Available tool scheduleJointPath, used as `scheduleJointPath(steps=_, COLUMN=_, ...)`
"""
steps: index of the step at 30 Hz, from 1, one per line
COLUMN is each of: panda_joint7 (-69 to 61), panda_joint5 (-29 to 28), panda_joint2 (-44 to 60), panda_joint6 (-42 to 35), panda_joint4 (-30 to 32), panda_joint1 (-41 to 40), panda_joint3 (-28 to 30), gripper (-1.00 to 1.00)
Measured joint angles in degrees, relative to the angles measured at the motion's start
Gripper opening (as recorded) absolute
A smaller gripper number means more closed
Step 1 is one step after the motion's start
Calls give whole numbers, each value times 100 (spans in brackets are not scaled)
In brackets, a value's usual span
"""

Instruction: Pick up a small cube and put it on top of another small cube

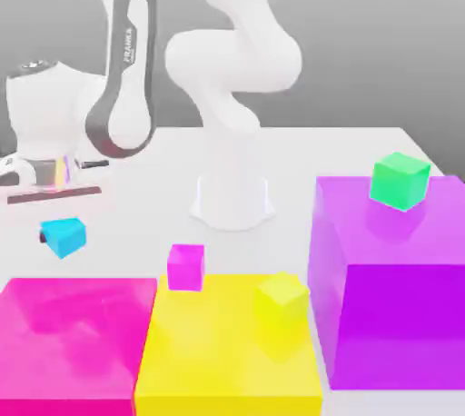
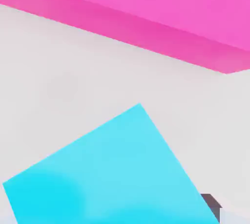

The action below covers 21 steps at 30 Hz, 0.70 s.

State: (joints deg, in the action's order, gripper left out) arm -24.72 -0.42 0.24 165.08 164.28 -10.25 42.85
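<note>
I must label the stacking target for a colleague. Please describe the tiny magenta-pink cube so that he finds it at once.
Find the low yellow block at the front. The tiny magenta-pink cube sits at its back corner, toward the flat magenta block. Unlike the small yellow cube nearby, it is pink.

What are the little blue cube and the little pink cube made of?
It is hard to say. The little blue cube looks like smooth, matte plastic: one flat cyan colour, no grain or marks. The little pink cube looks the same, plain magenta with crisp edges. Both are simulator renders, so plastic is only a guess.
</note>
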Motion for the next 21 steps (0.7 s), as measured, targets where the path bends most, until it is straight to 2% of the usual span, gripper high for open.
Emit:
scheduleJointPath(steps=4, panda_joint7=309, panda_joint5=-390, panda_joint2=-185, panda_joint6=-72, panda_joint4=123, panda_joint1=-102, panda_joint3=-35, gripper=-100)
scheduleJointPath(steps=8, panda_joint7=233, panda_joint5=-394, panda_joint2=-392, panda_joint6=-447, panda_joint4=4, panda_joint1=555, panda_joint3=-380, gripper=-100)
scheduleJointPath(steps=21, panda_joint7=-137, panda_joint5=-455, panda_joint2=-1310, panda_joint6=-2088, panda_joint4=-707, panda_joint1=2511, panda_joint3=-2188, gripper=-100)
